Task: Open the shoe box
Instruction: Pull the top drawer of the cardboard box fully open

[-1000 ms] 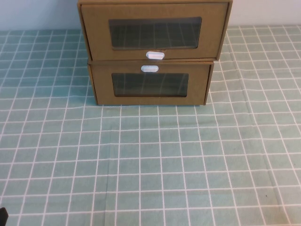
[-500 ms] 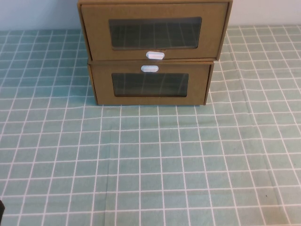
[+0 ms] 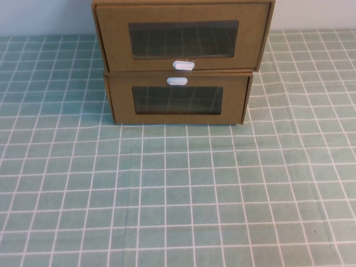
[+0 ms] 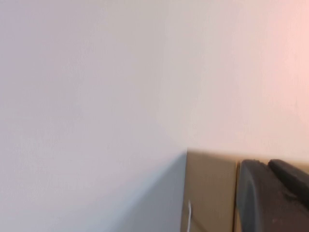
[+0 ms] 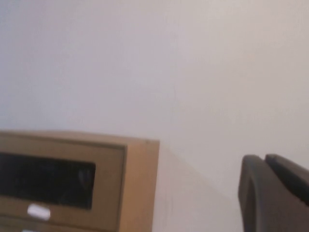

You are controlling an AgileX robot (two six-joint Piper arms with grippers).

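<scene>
Currently both fronts are shut: the upper shoe box (image 3: 183, 36) sits stacked on the lower shoe box (image 3: 178, 100) at the far middle of the worktop (image 3: 178, 194), backed by the wall. Risk 1: the cardboard looks light, so a pull may drag the whole stack forward over the checked cloth, or slide the upper box off, instead of opening a front. Risk 2: the upper pull tab (image 3: 183, 65) and lower pull tab (image 3: 177, 81) lie just beside each other, so a coarse approach could catch the wrong 1. Risk 3: the right hand (image 5: 275, 193), raised on the right and outside the high view, is closed on nothing and must spread before pinching. The left hand (image 4: 270, 193) is raised on the left; I cannot tell its width. Room: open cloth lies in front and on both flanks, and the rear is blocked.
</scene>
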